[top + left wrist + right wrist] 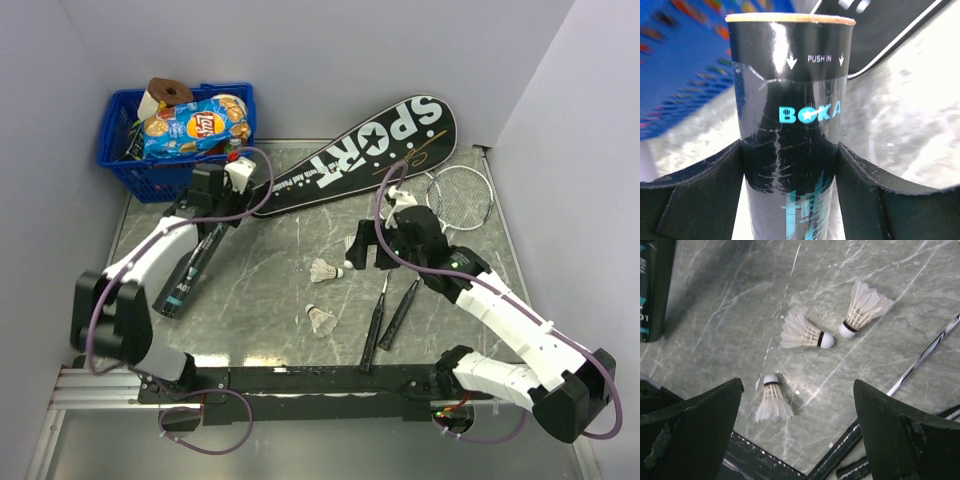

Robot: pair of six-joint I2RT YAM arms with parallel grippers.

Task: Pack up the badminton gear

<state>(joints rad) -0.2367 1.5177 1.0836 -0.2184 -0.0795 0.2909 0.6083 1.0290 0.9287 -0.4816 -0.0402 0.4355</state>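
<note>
Clamping onto the tube (188, 278), the left pincer (790, 147) is squeezing it from both sides just below the end marked PUSH IN, pads pressing on the wall. That's looking like a deliberate grab: holding near the mouth is leaving that end free, and it's pointing up toward the cover (370, 150) and the basket (150, 172). Can't tell whether a cap is sitting on it. The tube's other end is pointing back toward the arm's base, on the left of the surface (270, 250). The gripped end is off the surface.

The right pincer (797, 382) is hanging wide apart, holding nothing, right over the three shuttlecocks (805, 334). Those are lying loose on the surface, near each other but not touching. Hovering open there is making sense if they're going into the tube next, one arm steadying and the other feeding. Feathers are looking fragile, so a soft pinch near the cork is probably the way.

The two rackets (374, 325) are lying side by side on the right, handles toward the robot, heads by the cover's wide end. They're likely waiting for the cover, so packing is looking barely started.
</note>
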